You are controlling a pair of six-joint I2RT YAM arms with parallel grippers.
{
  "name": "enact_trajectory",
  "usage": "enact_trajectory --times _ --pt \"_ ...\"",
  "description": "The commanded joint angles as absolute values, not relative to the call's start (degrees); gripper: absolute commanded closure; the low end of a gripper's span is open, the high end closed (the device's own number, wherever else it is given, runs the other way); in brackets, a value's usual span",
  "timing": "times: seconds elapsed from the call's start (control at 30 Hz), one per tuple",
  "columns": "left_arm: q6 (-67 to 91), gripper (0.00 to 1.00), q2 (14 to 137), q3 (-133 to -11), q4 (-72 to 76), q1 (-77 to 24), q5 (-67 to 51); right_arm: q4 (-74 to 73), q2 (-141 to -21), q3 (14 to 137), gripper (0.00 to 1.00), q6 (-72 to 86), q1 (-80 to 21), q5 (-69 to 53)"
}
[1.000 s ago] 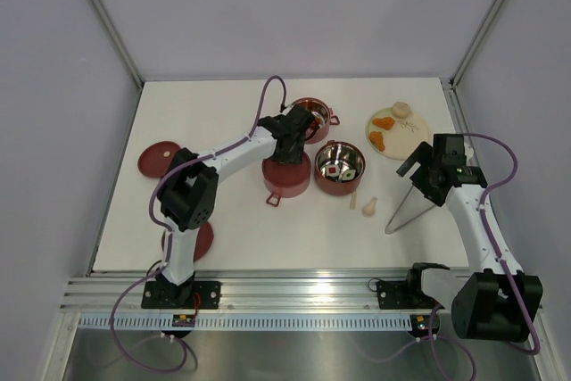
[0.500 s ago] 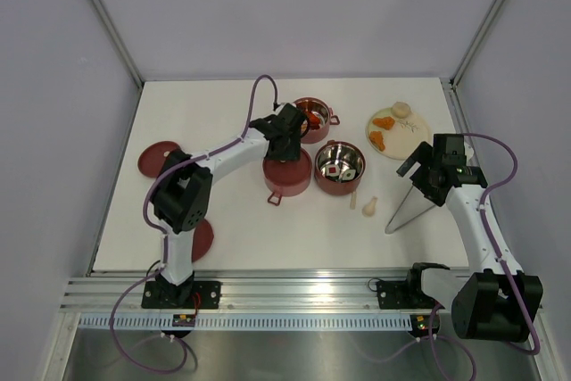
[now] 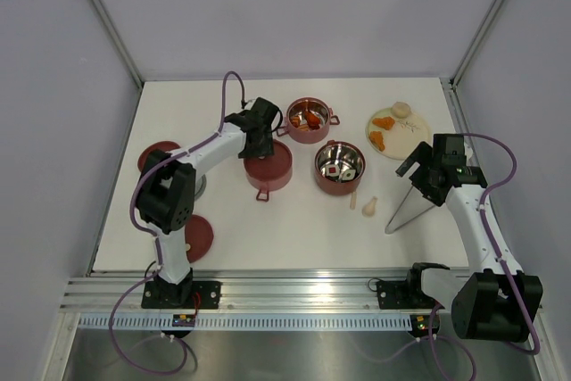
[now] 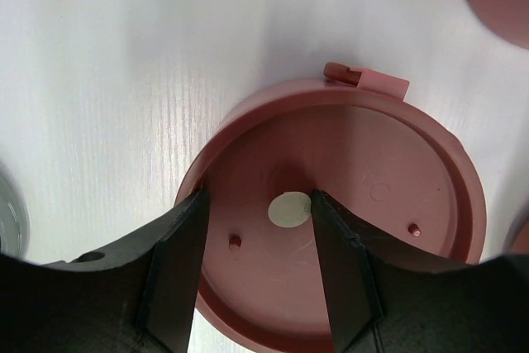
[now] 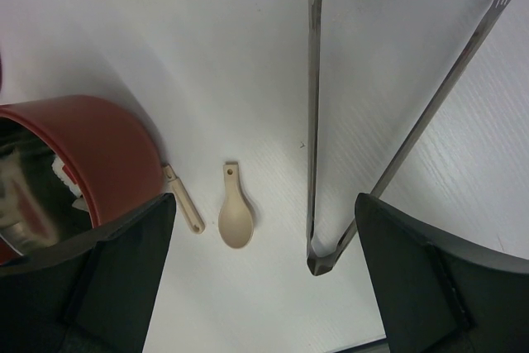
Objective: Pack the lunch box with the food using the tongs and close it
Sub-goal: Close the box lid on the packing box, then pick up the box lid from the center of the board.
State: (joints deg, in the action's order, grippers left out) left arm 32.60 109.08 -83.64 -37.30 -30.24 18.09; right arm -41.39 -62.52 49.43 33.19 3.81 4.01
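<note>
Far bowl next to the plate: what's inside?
The far bowl holds orange food pieces on its steel bottom. Its left rim is clear of the left arm, so anything there can be seen.

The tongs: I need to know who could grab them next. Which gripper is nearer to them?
Right. The right gripper hangs open directly over the tongs, which lie between its fingers in its wrist view. The left gripper is far across the table, over a lidded dark-red pot.
</note>
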Motion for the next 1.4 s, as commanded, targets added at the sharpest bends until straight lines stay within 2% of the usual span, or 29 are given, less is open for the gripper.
enact_trajectory --times 0.0,0.23,0.4,0.53,0.73,0.83,1.0,1.37 --pt "30.9 0.44 107.7 -83.3 -44.8 -29.8 18.3 -40.0 -62.3 50.5 0.03 32.1 4.0 3.3" --pt "27.9 0.41 98.0 -88.8 -46.9 -27.4 18.7 -39.1 -62.3 49.8 0.03 32.1 4.0 2.7" --pt "27.8 0.40 95.3 -88.9 -48.3 -16.7 14.8 -38.7 -62.4 49.8 0.03 31.6 4.0 2.5" --pt "29.4 0.37 94.3 -84.4 -49.0 -7.1 11.2 -38.4 -62.5 49.7 0.02 30.9 4.0 2.6" --pt "36.1 0.34 93.7 -76.4 -45.7 13.1 5.4 -37.2 -63.5 50.4 0.02 30.0 4.0 0.5" --pt "38.1 0.26 94.7 -74.1 -44.9 17.2 6.8 -36.8 -64.5 51.0 0.02 29.4 4.0 0.4" --pt "39.3 0.27 97.3 -73.7 -42.5 19.4 6.0 -35.4 -66.1 50.9 0.02 29.2 4.0 -2.2" --pt "43.8 0.39 104.3 -73.2 -36.9 20.0 6.6 -34.4 -68.2 51.1 0.02 28.4 4.0 -2.6"
